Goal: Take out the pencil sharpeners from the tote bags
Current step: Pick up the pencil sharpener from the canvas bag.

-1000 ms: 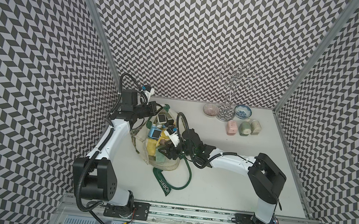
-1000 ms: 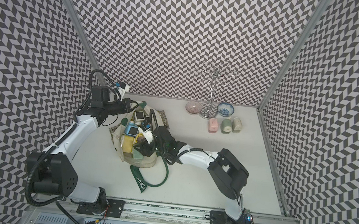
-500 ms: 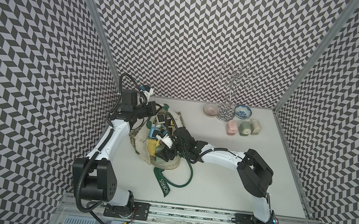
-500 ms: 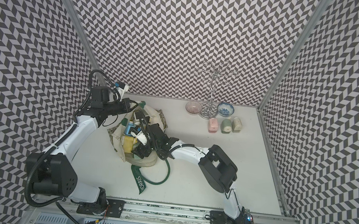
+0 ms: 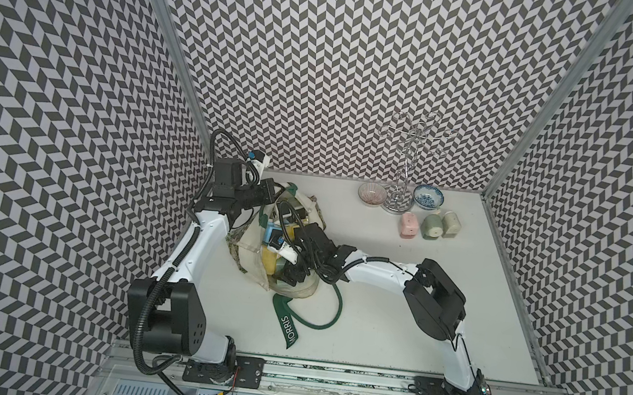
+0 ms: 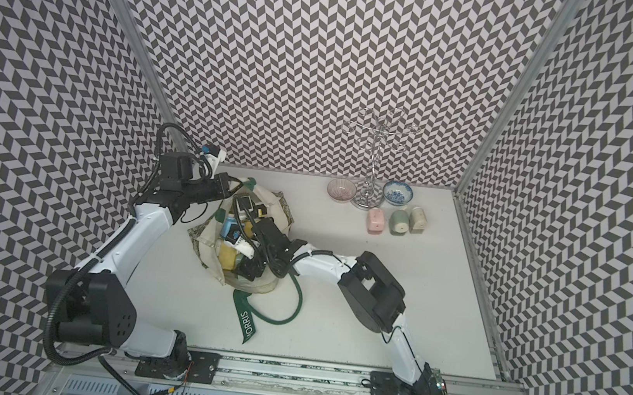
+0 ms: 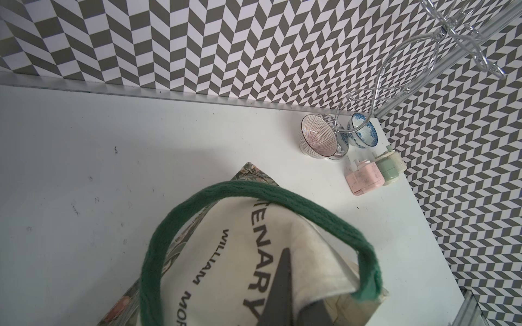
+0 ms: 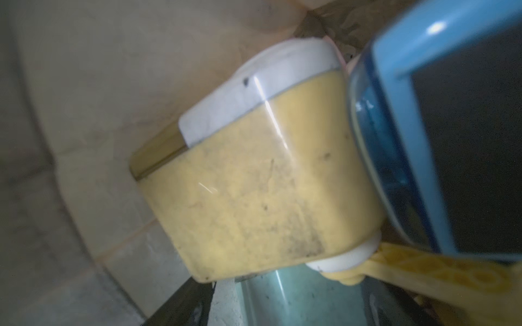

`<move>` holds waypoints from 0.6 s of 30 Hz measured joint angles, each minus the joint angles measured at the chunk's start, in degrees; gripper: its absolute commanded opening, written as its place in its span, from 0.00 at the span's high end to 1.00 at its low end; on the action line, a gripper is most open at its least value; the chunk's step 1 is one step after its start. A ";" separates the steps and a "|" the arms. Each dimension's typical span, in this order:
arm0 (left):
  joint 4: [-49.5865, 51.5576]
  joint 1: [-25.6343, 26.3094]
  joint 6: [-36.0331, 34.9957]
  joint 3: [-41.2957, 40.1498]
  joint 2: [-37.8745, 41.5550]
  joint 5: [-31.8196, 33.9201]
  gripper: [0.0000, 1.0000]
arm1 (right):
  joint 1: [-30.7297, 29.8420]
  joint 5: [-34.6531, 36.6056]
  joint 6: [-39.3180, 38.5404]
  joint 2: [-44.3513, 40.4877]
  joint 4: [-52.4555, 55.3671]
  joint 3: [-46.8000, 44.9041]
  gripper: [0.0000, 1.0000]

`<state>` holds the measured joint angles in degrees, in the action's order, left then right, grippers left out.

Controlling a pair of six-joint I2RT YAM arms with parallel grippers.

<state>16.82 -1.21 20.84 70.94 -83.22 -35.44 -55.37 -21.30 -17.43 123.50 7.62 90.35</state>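
Pencil sharpeners, blocky glossy plastic in yellow, blue and green, crowded the cream canvas tote bag at frame centre; three other sharpeners stood upper right. The bag's woven green strap read "ORRIS", its canvas "WILLIAM". Left gripper was pinched shut on the bag's rim. The right gripper reached inside; whether its jaws were open or closed could not be told.

Back of white counter: chrome wire stand is flanked by pink-striped bowl and blue-patterned bowl. Counter is enclosed by chevron-papered walls.
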 measured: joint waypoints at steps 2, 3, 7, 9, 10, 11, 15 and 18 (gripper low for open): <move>0.00 0.00 0.00 0.00 0.00 0.00 1.00 | 0.31 -0.22 -1.16 0.31 1.90 1.03 0.28; 0.02 0.00 -0.02 0.00 0.04 0.00 1.00 | 0.33 -0.13 -1.97 0.20 2.64 1.07 0.30; 0.26 0.00 -0.02 0.00 0.20 -0.04 1.00 | 0.31 0.00 -4.11 -1.84 2.71 -1.68 0.32; 0.39 0.00 -0.02 0.00 0.24 -0.17 1.00 | 0.13 -0.31 -5.14 -3.91 3.04 -4.04 0.32; 0.39 0.00 -0.02 0.00 0.24 -0.20 1.00 | 0.00 -0.52 -5.51 -4.63 3.48 -4.66 0.32; 0.42 0.00 -0.02 0.00 0.24 -0.22 1.00 | -0.22 -0.98 -6.03 -5.38 4.26 -5.16 0.32; 0.87 0.00 -0.02 -0.02 0.31 -0.26 1.00 | -0.81 -2.82 -7.06 -6.08 5.49 -5.55 0.30; 0.92 0.00 -0.04 -0.02 0.37 -0.22 1.00 | -1.18 -2.78 -6.80 -6.05 6.49 -5.55 0.26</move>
<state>17.74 -1.21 20.80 70.91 -82.85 -35.66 -56.55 -24.08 -24.23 117.45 14.11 84.79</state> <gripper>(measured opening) 0.048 0.722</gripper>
